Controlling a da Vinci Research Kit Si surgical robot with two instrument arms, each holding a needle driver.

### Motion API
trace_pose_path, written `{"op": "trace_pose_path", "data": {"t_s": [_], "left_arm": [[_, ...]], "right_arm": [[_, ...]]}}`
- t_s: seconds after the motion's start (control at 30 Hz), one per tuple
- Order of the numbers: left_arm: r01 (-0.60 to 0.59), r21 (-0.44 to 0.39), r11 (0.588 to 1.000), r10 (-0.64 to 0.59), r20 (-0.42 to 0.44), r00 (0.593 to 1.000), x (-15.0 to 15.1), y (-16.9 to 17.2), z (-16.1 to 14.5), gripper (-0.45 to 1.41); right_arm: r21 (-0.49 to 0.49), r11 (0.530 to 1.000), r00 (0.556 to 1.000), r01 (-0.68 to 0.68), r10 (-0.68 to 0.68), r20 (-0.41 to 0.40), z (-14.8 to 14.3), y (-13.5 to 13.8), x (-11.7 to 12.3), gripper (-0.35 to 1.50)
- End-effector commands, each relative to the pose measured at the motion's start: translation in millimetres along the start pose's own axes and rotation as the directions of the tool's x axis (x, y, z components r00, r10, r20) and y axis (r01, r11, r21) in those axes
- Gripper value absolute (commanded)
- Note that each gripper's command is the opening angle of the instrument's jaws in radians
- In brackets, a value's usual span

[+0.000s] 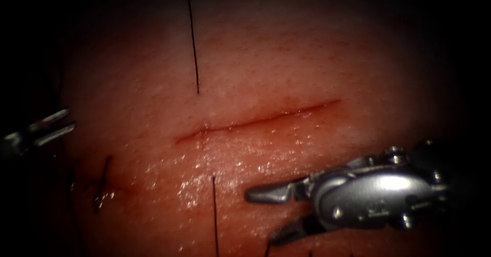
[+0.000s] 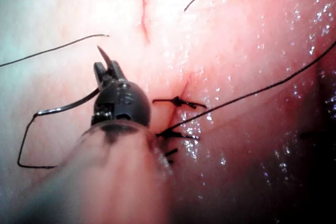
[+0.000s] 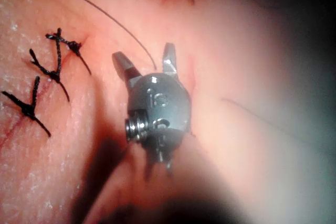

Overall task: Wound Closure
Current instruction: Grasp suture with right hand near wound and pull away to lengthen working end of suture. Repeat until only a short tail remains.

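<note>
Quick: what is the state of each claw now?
Left claw: shut on the needle, which is out of the tissue.
Right claw: open, holding nothing.

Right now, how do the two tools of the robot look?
The right tool is silver metal: two flat, tapered jaws on a rounded wrist housing with small pins and screws. The left tool has short dark jaws on a dark, dome-shaped wrist at the end of a pale shaft.

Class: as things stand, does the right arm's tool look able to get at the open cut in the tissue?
Probably yes. The right tool hovers just below the cut, jaws open and holding nothing. Bare tissue lies between them. The left tool, holding the needle, sits well off to the left.
</note>
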State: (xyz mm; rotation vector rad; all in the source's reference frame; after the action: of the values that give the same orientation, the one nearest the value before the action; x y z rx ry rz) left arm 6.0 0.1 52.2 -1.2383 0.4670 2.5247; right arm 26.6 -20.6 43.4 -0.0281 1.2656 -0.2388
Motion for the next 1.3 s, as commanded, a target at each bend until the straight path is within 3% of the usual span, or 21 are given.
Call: {"op": "trace_pose_path", "data": {"t_s": [0.03, 0.33, 0.53, 0.63, 0.67, 0.7, 0.73, 0.77, 1.03, 1.3], "left_arm": [[-0.001, 0.001, 1.0, 0.001, -0.002, 1.0, -0.1, 0.0, 0.8, -0.45], [-0.001, 0.001, 1.0, 0.001, -0.001, 1.0, -0.1, 0.0, 0.7, -0.45], [-0.001, 0.001, 1.0, 0.001, -0.001, 1.0, -0.1, 0.0, 0.7, -0.45], [-0.001, 0.001, 1.0, 0.001, -0.001, 1.0, -0.1, 0.0, 0.7, -0.45], [-0.001, 0.001, 1.0, 0.001, -0.001, 1.0, -0.1, 0.0, 0.7, -0.45], [-0.001, 0.001, 1.0, 0.001, -0.001, 1.0, -0.1, 0.0, 0.7, -0.45], [-0.001, 0.001, 1.0, 0.001, -0.001, 1.0, -0.1, 0.0, 0.7, -0.45], [-0.001, 0.001, 1.0, 0.001, -0.001, 1.0, -0.1, 0.0, 0.7, -0.45], [-0.001, 0.001, 1.0, 0.001, -0.002, 1.0, -0.1, -0.1, 0.7, -0.45], [-0.001, 0.001, 1.0, 0.001, -0.002, 1.0, -0.2, -0.1, 0.8, -0.45]], "right_arm": [[-0.009, 1.0, 1.0, -0.012, 0.012, 0.005, 2.2, 0.6, -1.7, 1.45], [-0.012, 0.999, 0.999, -0.047, 0.047, 0.012, 7.1, -0.5, -6.9, 1.38], [0.0, 0.999, 0.998, -0.034, 0.034, 0.043, 9.0, -1.5, -8.6, 1.35], [-0.002, 0.999, 0.998, -0.037, 0.037, 0.046, 9.2, -1.7, -9.0, 1.23], [0.003, 0.999, 0.998, -0.043, 0.043, 0.048, 9.1, -1.7, -8.9, 1.06], [0.011, 0.999, 0.997, -0.051, 0.05, 0.052, 9.1, -1.7, -8.8, 0.78], [0.027, 0.998, 0.997, -0.059, 0.057, 0.06, 8.9, -1.7, -8.7, 0.12], [0.04, 0.996, 0.995, -0.076, 0.073, 0.07, 8.8, -1.5, -8.3, -0.35], [0.048, 0.995, 0.995, -0.088, 0.085, 0.061, 7.8, -2.2, -6.5, -0.35], [0.091, 0.993, 0.997, -0.073, 0.071, 0.023, 5.8, -5.8, -2.1, -0.35]]}}
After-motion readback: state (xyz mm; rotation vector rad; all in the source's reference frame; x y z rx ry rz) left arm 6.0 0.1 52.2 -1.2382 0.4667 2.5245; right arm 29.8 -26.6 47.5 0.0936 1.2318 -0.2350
